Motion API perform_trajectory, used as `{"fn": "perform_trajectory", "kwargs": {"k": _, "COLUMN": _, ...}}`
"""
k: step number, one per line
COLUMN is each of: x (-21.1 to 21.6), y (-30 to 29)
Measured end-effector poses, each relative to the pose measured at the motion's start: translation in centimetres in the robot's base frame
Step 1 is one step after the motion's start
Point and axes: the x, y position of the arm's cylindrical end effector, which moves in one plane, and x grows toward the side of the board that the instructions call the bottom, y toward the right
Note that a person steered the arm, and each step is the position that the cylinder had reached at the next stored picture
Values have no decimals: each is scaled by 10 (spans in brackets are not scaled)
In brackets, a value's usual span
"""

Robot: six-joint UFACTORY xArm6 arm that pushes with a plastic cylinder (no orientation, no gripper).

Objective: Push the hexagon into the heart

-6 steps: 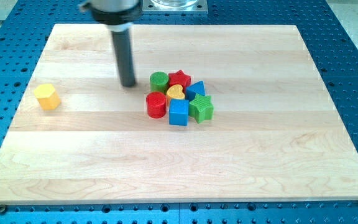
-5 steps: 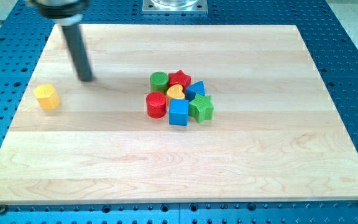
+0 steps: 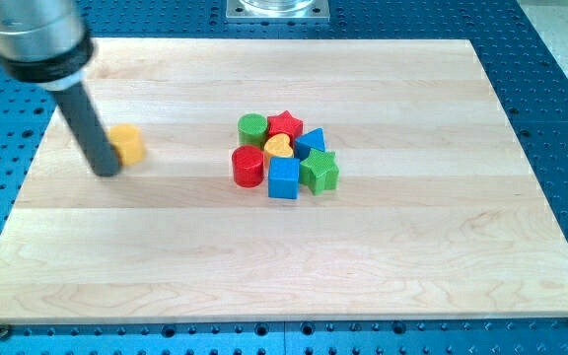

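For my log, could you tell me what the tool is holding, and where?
Nothing is held: my tip only presses against the left side of the yellow hexagon.

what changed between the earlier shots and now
My tip swung from beside the cluster across to the view's left and now sits against the left side of the yellow hexagon. The hexagon has slid toward the view's right, closer to the yellow heart. The cluster of red, green and blue blocks around the heart stayed put.
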Motion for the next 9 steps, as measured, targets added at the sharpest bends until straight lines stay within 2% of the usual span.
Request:
{"fn": "perform_trajectory", "kwargs": {"k": 1, "x": -8, "y": -30}}
{"fn": "perform_trajectory", "kwargs": {"k": 2, "x": -38, "y": -45}}
{"fn": "perform_trajectory", "kwargs": {"k": 4, "x": -15, "y": 69}}
{"fn": "perform_trajectory", "kwargs": {"k": 5, "x": -11, "y": 53}}
{"fn": "perform_trajectory", "kwargs": {"k": 6, "x": 23, "y": 63}}
{"fn": "perform_trajectory", "kwargs": {"k": 7, "x": 12, "y": 99}}
{"fn": "perform_trajectory", "kwargs": {"k": 8, "x": 5, "y": 81}}
{"fn": "perform_trajectory", "kwargs": {"k": 9, "x": -24, "y": 68}}
